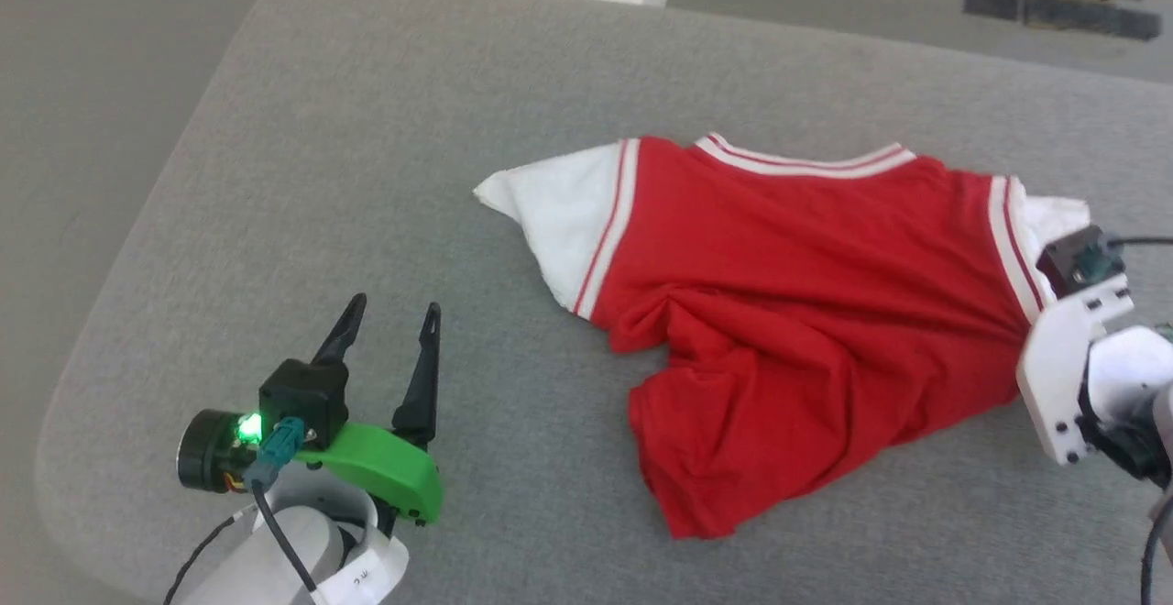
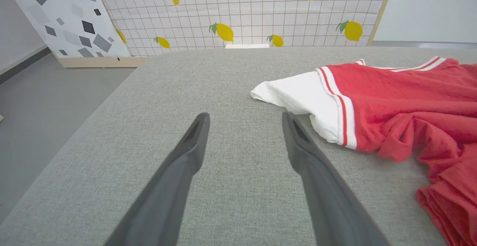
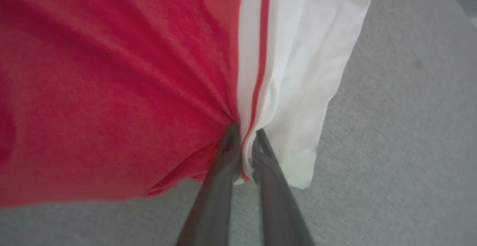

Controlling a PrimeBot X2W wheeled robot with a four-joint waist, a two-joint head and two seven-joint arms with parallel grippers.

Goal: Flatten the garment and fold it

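Grey fabric tabletop [image 1: 367,128] holds the rumpled red jersey T-shirt [image 1: 806,293], right of centre. The right gripper [image 3: 244,136] pinches its striped sleeve seam [image 3: 257,52]. The left gripper [image 1: 394,316] stands spread at near left, off the cloth. A low, gentle pull rightward should smooth it; the left should pin the far sleeve.

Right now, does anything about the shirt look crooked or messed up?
Yes. The shirt lies rumpled: its lower half is bunched into folds, not flat. The right gripper pinches it beside the white sleeve.
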